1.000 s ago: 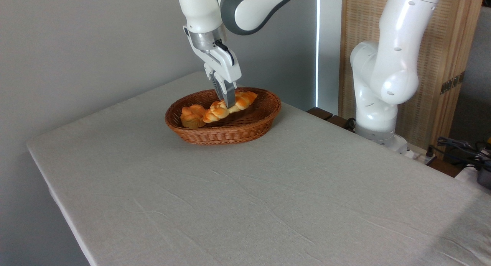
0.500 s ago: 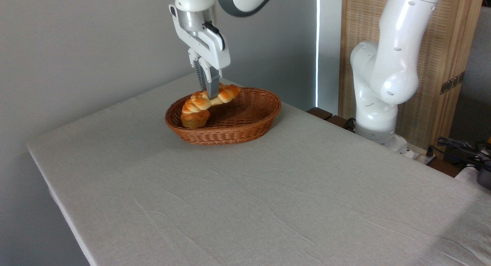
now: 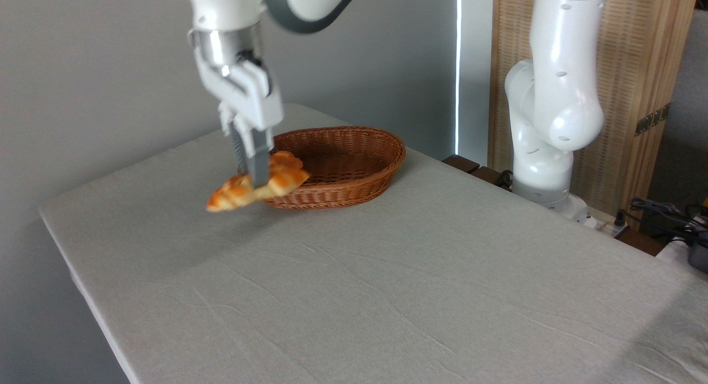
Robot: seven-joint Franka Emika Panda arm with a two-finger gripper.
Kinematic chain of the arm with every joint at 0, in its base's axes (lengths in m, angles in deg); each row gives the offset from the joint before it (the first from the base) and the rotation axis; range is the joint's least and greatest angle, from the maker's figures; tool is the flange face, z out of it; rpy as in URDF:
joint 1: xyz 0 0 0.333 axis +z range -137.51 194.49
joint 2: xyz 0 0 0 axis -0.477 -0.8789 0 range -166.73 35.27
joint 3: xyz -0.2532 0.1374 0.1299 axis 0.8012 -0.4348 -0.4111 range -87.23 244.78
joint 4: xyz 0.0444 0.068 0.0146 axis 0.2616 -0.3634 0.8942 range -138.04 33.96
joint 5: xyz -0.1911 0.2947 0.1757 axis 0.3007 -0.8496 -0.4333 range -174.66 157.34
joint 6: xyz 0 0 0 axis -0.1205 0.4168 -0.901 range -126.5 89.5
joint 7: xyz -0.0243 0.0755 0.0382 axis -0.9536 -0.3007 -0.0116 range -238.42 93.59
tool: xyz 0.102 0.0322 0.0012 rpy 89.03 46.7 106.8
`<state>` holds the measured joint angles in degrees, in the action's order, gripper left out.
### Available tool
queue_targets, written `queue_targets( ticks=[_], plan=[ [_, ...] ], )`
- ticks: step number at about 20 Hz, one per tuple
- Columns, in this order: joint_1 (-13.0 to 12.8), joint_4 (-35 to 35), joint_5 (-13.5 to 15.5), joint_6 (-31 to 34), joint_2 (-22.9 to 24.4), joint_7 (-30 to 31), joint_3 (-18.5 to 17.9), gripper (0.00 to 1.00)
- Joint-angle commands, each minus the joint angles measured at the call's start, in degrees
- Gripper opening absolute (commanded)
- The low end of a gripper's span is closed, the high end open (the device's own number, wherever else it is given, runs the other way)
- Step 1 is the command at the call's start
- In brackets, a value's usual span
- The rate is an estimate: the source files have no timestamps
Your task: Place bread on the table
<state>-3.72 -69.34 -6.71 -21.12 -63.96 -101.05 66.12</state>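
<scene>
A white robot arm reached down from the top of the picture over a large desk (image 3: 387, 295) covered in a slightly wrinkled, light grey-beige cloth. Its end effector (image 3: 258, 180) pointed straight down, and its two fingers were clamped on the middle of the bread (image 3: 239, 191), a braided, glossy golden-orange loaf with tapered ends. The bread was held in the air, tilted so that its left end hung lower than its right end. It was blurred, so finer detail could not be made out. It sat in front of the left end of a brown oval wicker basket (image 3: 354, 168) as the camera saw it, and a soft shadow lay on the cloth below it. The basket stood on the far part of the desk, towards the back edge. Just behind the end effector, at the left end of the basket, part of another orange baked item showed, mostly hidden. The rest of the basket's inside that was visible looked bare wicker. The arm's white base (image 3: 545, 179) stood to the right, beyond the desk's far edge, in front of a wooden slatted screen (image 3: 636, 96). A plain grey wall (image 3: 99, 68) filled the left background, and dark cables (image 3: 664, 212) lay at the far right.
</scene>
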Motion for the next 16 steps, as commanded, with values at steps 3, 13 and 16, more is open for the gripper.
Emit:
queue_targets(
  ticks=[3,13,16],
  plan=[
    [0.6,10.3,2.0,0.1,-12.6,0.6,-0.3,0.71],
    [0.6,10.6,2.4,-6.1,-14.9,1.2,0.9,1.0],
    [0.5,10.6,2.4,-6.0,-14.9,1.2,0.9,1.0]
  ],
)
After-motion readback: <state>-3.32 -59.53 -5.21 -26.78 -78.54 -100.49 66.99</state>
